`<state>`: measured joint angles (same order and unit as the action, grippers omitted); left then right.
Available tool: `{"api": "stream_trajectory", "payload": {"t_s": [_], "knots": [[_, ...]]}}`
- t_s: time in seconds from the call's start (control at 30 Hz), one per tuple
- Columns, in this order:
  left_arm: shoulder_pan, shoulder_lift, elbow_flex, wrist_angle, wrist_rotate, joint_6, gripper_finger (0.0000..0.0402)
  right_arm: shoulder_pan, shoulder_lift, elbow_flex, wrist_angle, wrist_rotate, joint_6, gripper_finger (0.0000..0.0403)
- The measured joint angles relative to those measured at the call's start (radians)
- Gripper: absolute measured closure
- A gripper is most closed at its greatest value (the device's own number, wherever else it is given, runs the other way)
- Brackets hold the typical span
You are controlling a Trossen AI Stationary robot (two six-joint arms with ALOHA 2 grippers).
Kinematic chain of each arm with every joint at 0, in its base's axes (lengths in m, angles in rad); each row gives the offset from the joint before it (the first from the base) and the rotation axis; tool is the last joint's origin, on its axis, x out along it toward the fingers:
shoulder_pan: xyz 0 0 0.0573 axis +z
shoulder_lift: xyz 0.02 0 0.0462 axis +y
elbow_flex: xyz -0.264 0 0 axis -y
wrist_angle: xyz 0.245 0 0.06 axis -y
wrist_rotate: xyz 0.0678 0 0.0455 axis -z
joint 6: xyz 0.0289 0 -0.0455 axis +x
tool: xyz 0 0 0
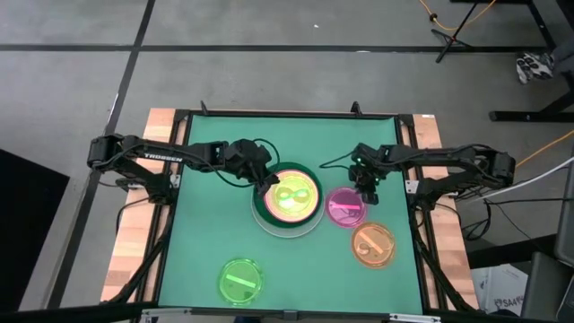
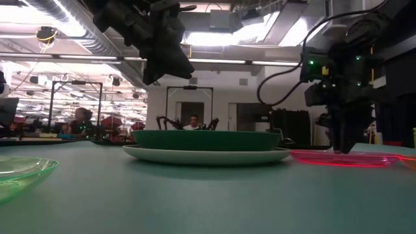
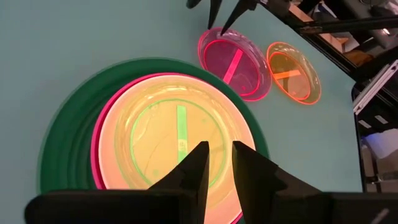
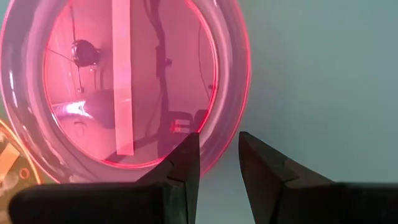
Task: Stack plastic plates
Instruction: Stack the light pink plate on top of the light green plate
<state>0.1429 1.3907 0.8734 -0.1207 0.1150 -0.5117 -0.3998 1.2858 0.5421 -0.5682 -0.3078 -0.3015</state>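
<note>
Nearest the front edge of the green surface (image 1: 197,224) lies a lone translucent green plate (image 1: 240,279), with the orange plate (image 1: 374,244) off toward the right side. Mid-surface sits the stack (image 1: 289,199): pale large plate at the bottom, then dark green, pink, cream, and a small translucent green plate on top (five in all). The left gripper (image 1: 266,182) hovers over the stack's rim, fingers slightly apart, holding nothing. The right gripper (image 1: 368,193) has its fingers parted astride the far rim of the magenta plate (image 1: 344,209), not visibly pinching it.
</note>
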Motion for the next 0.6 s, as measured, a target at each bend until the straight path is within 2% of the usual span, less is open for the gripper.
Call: {"api": "stream_trajectory", "payload": {"t_s": [0.3, 0.6], "knots": [[0.0, 0.0, 0.0, 0.0, 0.0, 0.0, 0.0337, 0.0, 0.0, -0.02, 0.003, -0.035, 0.042, 0.0301], [0.0, 0.0, 0.0, 0.0, 0.0, 0.0, 0.0337, 0.0, 0.0, -0.02, 0.003, -0.025, 0.043, 0.0309]]}}
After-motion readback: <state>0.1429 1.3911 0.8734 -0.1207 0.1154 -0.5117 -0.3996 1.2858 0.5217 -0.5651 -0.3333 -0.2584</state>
